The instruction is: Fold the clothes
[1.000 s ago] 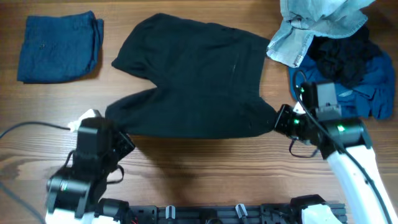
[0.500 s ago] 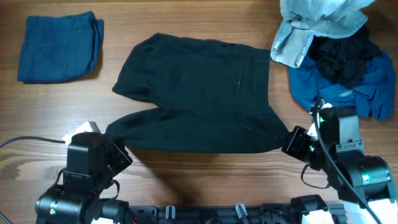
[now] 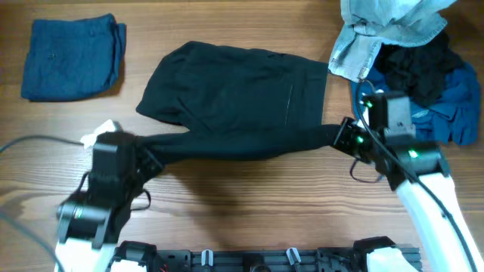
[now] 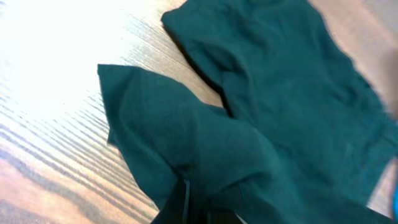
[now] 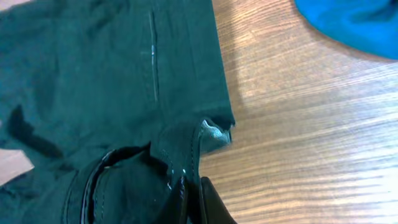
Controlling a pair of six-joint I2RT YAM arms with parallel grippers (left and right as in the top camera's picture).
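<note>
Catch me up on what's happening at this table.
Two robot arms are partway through folding a pair of black shorts. The left gripper is pinched on a leg end and the right gripper on the waistband corner, with the near edge stretched between them. A folded dark blue piece lies off to the left, and a heap of unfolded clothes waits at the right.

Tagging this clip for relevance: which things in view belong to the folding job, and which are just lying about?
Job: black shorts, held by left gripper and right gripper; folded dark-blue garment; unfolded heap.
Lying about: nothing.
</note>
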